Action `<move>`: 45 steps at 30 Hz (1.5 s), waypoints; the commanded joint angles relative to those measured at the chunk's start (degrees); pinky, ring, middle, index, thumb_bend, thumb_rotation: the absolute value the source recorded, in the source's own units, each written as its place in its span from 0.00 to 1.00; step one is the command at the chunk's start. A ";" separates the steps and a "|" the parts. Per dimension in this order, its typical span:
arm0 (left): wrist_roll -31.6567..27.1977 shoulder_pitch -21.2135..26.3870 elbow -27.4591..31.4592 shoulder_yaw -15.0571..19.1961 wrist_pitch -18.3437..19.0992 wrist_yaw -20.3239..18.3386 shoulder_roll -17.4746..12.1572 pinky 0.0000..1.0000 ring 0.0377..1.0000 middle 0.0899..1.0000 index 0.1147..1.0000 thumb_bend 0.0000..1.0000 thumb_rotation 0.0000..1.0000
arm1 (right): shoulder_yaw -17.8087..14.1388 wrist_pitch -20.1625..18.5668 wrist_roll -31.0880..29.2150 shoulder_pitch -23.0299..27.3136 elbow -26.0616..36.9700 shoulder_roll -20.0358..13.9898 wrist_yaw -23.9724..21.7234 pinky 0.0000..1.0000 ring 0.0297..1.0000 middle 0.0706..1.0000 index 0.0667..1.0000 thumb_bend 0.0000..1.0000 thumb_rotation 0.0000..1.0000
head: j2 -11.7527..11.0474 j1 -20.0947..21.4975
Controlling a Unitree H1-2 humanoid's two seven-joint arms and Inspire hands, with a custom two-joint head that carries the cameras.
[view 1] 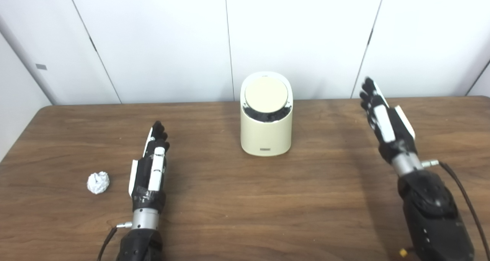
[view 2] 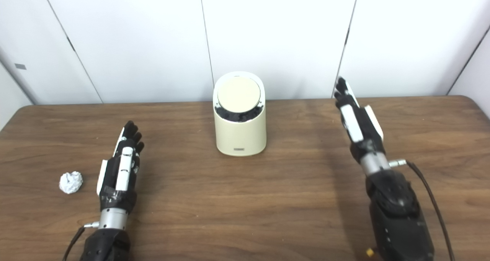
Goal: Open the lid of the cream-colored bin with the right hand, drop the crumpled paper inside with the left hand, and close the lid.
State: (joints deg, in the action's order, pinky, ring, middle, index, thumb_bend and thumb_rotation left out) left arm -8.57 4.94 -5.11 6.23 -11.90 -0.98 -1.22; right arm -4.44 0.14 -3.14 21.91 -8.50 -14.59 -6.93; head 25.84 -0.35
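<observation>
Nothing had begun: the cream-colored bin [view 1: 266, 117] stood lid [view 1: 266, 95] down, well beyond both sets of fingertips. The right hand [view 1: 384, 123], extended and empty, needed to swing left onto the lid. The left hand [view 1: 150, 165] lay released, crumpled paper [view 1: 98, 182] just left of it. The lid's hinge was hard to make out.
</observation>
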 commanded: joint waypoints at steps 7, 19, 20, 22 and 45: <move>0.42 -2.68 -4.78 -1.30 -1.73 -0.60 1.52 1.00 1.00 1.00 1.00 0.32 0.65 | 2.40 -7.50 2.74 5.13 7.53 -0.01 0.03 1.00 0.99 1.00 0.99 0.68 0.92 | -0.16 -0.14; 0.73 -3.03 -4.83 -1.32 -2.15 -0.58 1.81 1.00 1.00 1.00 1.00 0.28 0.68 | 10.26 -7.72 16.60 11.42 5.64 -2.03 1.01 0.91 0.93 0.94 0.98 0.78 0.99 | -0.76 0.07; 0.74 -3.12 -4.70 -1.35 -1.96 -0.63 1.77 1.00 1.00 1.00 1.00 0.28 0.68 | 10.54 -7.68 17.19 12.04 5.28 -1.97 0.96 0.91 0.93 0.93 0.98 0.78 0.99 | -0.76 0.07; 0.80 -3.33 -4.52 -1.41 -1.72 -0.61 1.81 1.00 1.00 1.00 1.00 0.28 0.70 | 10.99 -8.09 18.30 13.29 4.58 -1.73 0.68 0.87 0.91 0.94 0.97 0.77 0.98 | -1.20 0.24; 0.23 -3.67 -3.94 -1.66 -1.59 -1.04 2.55 1.00 1.00 1.00 1.00 0.29 0.65 | 17.63 -8.49 26.00 24.69 -5.76 0.11 -0.13 0.86 0.94 0.99 1.00 0.77 0.93 | -0.77 -0.49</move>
State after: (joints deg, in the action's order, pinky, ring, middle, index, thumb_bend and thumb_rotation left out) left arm -7.52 4.92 -4.93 5.84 -12.27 -1.45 -1.04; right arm 13.09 -9.84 21.74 42.79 -15.13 -14.05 -7.34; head 24.96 -0.70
